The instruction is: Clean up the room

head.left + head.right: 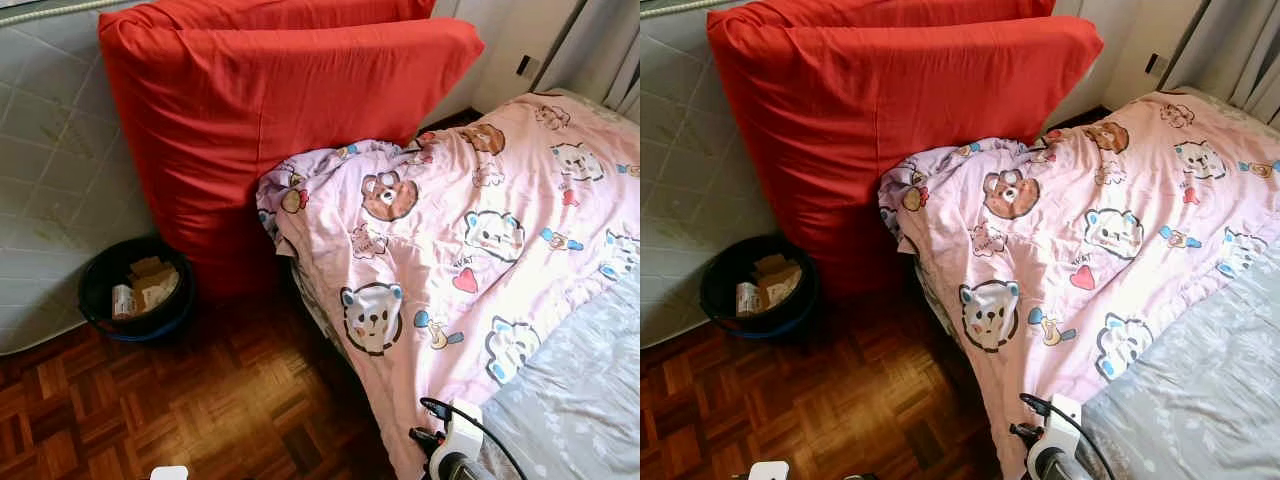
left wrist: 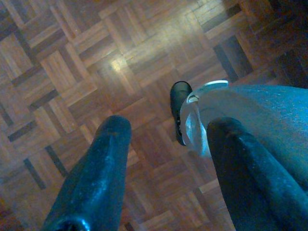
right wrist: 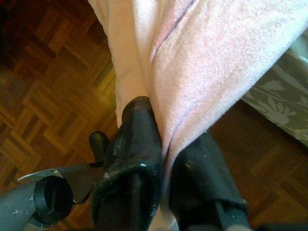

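A pink blanket (image 1: pixel 470 230) printed with cartoon bears lies rumpled over the bed, and its edge hangs toward the floor. My right arm (image 1: pixel 455 445) sits at the blanket's near edge. In the right wrist view my right gripper (image 3: pixel 168 159) is shut on a fold of the pink blanket (image 3: pixel 202 62), which runs down between the two black fingers (image 3: pixel 137 149). My left gripper (image 2: pixel 171 130) hangs open above the parquet floor (image 2: pixel 72 67), with nothing between its fingers.
Two big red cushions (image 1: pixel 270 110) lean against a pale upright mattress (image 1: pixel 50 150) at the left. A black bin (image 1: pixel 135 290) holding cardboard scraps stands on the parquet beside them. A grey sheet (image 1: pixel 580 400) covers the bed's near right part. Curtains (image 1: pixel 600 50) hang at the back right.
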Controlling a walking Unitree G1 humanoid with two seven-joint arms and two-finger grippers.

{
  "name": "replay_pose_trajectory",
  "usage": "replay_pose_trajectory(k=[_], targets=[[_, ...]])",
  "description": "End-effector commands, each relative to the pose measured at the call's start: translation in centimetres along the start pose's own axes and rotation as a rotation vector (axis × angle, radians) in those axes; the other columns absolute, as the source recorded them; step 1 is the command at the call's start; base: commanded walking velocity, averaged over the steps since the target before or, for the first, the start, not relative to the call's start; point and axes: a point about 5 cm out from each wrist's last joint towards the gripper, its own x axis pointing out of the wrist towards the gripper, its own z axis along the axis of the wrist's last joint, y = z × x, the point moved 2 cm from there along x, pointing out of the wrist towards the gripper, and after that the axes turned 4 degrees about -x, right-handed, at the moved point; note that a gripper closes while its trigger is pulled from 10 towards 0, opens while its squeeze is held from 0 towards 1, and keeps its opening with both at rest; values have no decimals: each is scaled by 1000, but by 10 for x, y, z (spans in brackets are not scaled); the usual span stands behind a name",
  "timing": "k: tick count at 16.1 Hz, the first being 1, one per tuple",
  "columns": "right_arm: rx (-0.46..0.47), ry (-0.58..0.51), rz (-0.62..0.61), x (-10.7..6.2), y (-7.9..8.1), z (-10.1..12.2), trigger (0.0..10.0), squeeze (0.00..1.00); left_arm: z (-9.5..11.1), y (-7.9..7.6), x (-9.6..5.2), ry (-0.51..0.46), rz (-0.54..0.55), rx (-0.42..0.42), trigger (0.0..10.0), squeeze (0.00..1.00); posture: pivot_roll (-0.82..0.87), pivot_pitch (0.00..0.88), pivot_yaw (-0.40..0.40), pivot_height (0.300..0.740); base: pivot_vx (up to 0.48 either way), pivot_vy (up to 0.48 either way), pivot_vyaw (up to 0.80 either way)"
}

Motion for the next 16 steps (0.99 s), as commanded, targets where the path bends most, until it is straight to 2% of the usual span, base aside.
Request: replay_pose_trajectory(k=[1,2,8,9,10,12,14,16], targets=[[8,49,-15,-2,-3,-15,10000,863,-11,2,-3,39,5,12,10000,0,68,166,-48,740,0,0,0],[9,49,-18,-3,-4,-16,10000,914,-11,3,-4,40,5,12,10000,0,67,167,-47,740,0,0,0],[13,57,-9,-3,-1,-21,10000,871,-12,2,-4,44,4,13,10000,0,65,170,-47,740,0,0,0],[5,50,-5,-3,-1,-21,10000,55,-12,2,-3,44,3,12,10000,0,63,169,-47,740,0,0,0],[-4,37,-6,-3,-2,-19,10000,0,-11,2,-3,44,4,11,10000,0,61,168,-46,740,0,0,0],[3,11,-43,-4,-9,-16,10000,0,-11,2,-3,44,7,2,10000,0,57,167,-47,740,0,0,0],[-17,-2,-106,-7,-20,-16,10000,0,-10,2,-2,47,15,-37,10000,0,53,162,-49,740,0,0,0],[-41,-9,-123,-8,-25,-15,10000,0,-9,1,-2,48,21,-63,10000,0,49,155,-54,740,0,0,0]])
